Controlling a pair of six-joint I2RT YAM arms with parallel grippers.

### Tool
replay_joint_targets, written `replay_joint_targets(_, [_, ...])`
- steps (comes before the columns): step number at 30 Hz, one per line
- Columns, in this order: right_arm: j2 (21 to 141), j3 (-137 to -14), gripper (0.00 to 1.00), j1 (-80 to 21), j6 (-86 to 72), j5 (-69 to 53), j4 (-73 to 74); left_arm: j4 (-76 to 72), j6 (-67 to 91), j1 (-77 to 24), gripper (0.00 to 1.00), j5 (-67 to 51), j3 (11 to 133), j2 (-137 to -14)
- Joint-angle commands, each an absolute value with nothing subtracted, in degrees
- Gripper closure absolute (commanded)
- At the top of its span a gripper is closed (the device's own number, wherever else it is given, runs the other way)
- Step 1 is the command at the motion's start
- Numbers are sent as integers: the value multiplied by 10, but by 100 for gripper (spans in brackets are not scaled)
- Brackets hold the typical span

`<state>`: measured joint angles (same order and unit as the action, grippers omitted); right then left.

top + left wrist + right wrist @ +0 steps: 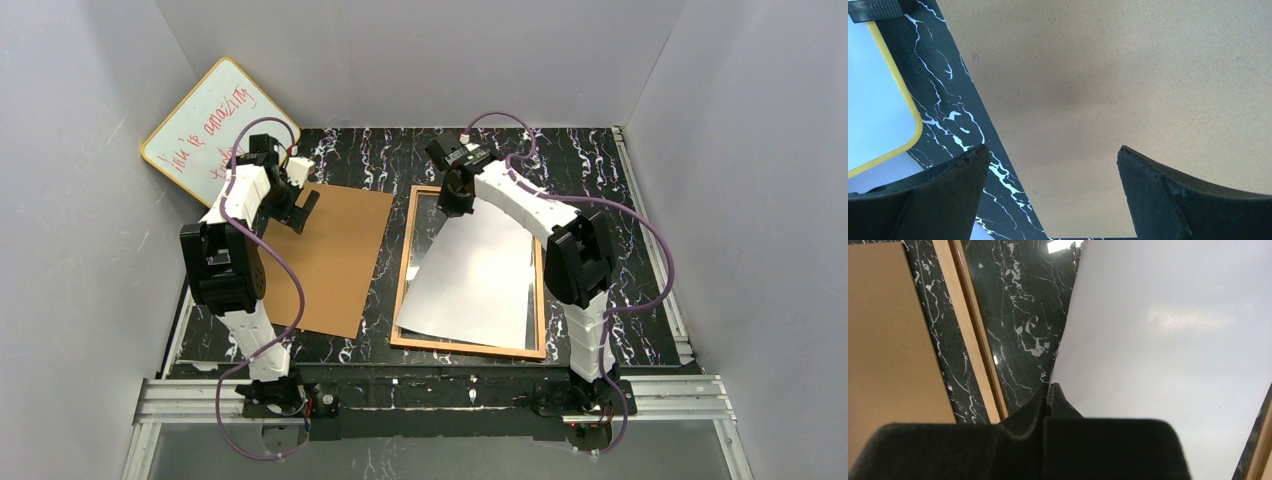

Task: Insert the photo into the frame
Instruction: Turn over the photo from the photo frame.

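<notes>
Photo point(470, 280) skewed over frame point(403, 270); right pincer point(1050, 390) grips far edge.

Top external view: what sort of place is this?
Probably a robot test cell: plain grey walls box in a black marbled tabletop, an aluminium rail edges it, a whiteboard leans in the corner.

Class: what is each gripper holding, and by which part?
Right gripper pinches the photo at a corner; left gripper is open, holding nothing.

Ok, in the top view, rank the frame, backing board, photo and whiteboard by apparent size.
Largest: frame.
Next: backing board and photo, too alike to rank.
Smallest: whiteboard, though it leans farther back and is partly hidden.
</notes>
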<state>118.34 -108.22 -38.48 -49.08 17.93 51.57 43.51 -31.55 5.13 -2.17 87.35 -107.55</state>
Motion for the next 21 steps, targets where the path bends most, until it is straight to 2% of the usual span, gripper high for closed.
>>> replay_joint_targets(1, [1170, -1089, 99, -393, -448, 194, 536, 450, -320, 50, 2, -29, 876, -1052])
replay_joint_targets(6, [1196, -1128, 99, -403, -400, 191, 580, 452, -317, 50, 2, -35, 879, -1052])
replay_joint_targets(21, [1209, -1085, 99, -412, -375, 222, 584, 457, -317, 50, 2, -31, 879, -1050])
